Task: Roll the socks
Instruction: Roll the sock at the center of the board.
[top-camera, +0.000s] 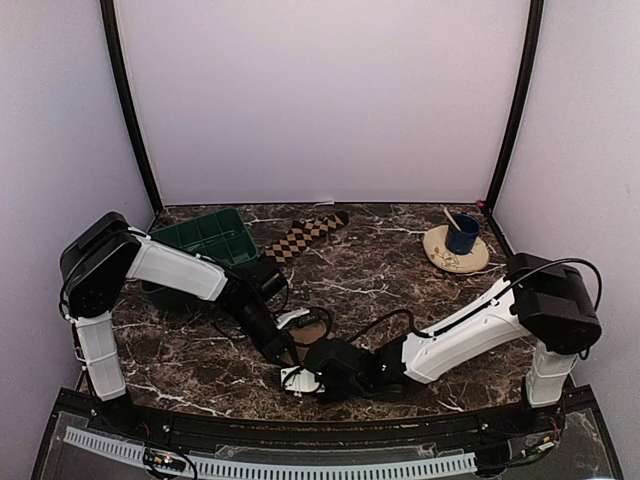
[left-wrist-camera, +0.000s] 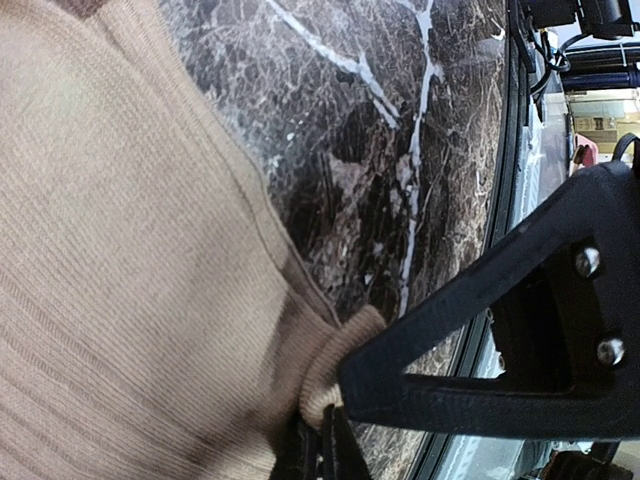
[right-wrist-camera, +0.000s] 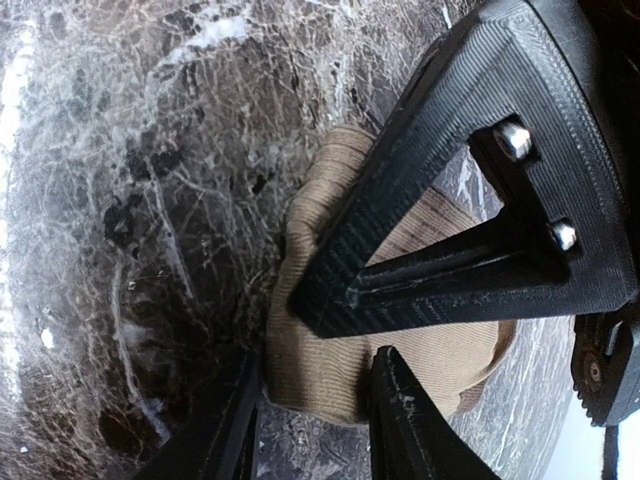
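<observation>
The tan sock fills the left of the left wrist view, lying on the marble. My left gripper is shut on its ribbed cuff edge. In the right wrist view a folded end of the same sock sits between the fingers of my right gripper, which are still part open on both of its sides. From above, both grippers meet low at the table's front centre, left gripper and right gripper, hiding most of that sock. The diamond-checkered sock lies flat at the back, apart from both arms.
A green tray stands at the back left, just beside the checkered sock. A plate with a blue cup sits at the back right. The table's front edge runs close to both grippers.
</observation>
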